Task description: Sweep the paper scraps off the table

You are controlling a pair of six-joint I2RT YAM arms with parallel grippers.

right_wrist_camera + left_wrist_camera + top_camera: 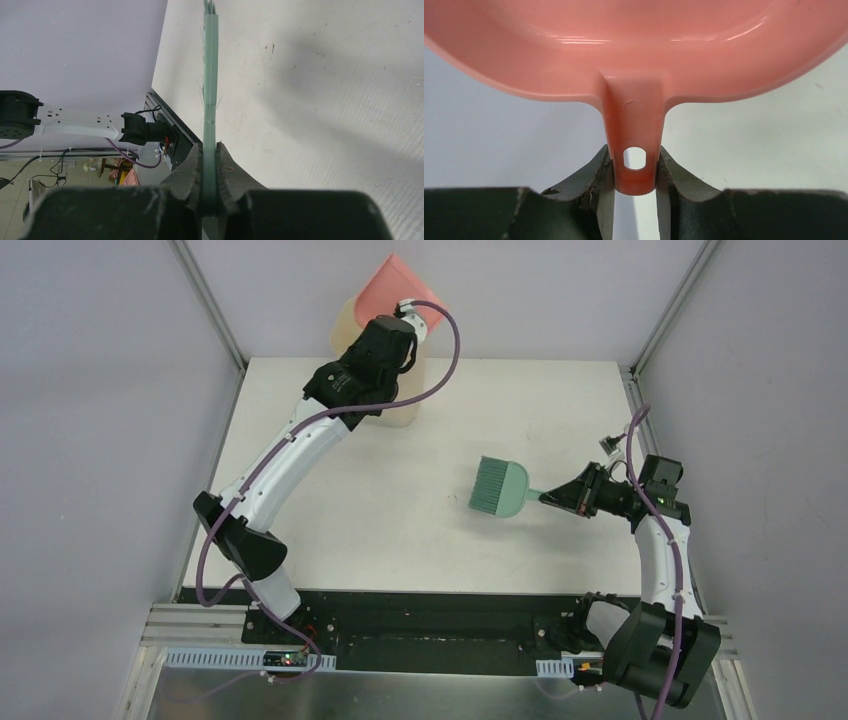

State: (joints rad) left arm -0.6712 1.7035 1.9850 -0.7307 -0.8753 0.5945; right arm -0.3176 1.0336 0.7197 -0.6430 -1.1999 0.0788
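Left tool (635, 175): fingers clamped on handle of pink dustpan (402, 282). Pan tipped up over cream bin (345, 328) at far edge of surface (400, 510).
Right tool (210, 162): closed on handle of teal brush (498, 487). Brush head sits right of centre, bristles pointing left; contact with surface cannot be told.
Paper scraps: whereabouts cannot be told, pan interior not readable from here.
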